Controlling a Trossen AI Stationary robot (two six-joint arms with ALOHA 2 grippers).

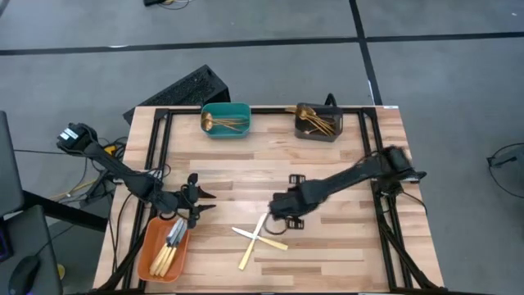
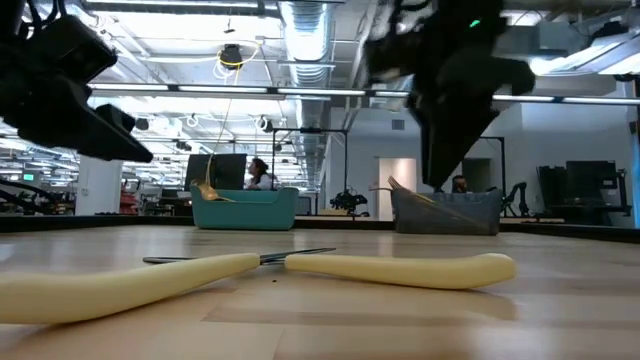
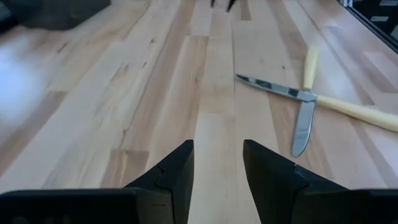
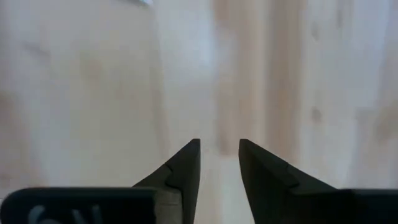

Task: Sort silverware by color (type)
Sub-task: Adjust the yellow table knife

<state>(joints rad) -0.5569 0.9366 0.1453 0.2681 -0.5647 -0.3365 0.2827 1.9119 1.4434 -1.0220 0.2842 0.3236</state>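
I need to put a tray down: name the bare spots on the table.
Bare wood between the teal bin, the dark grey bin and the arms. Crowded near the front: two crossed pale-handled knives and the orange bin.

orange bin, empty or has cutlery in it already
Not empty. The orange bin already holds several knives, silver blades and pale handles lying together, while two more knives lie crossed on the table.

high: straight down over whole table [image 1: 327,164] | low: tabletop level, facing far-edge bins | wrists: close, angled onto boards | shared: crossed knives [image 1: 260,238] in high, low, left wrist
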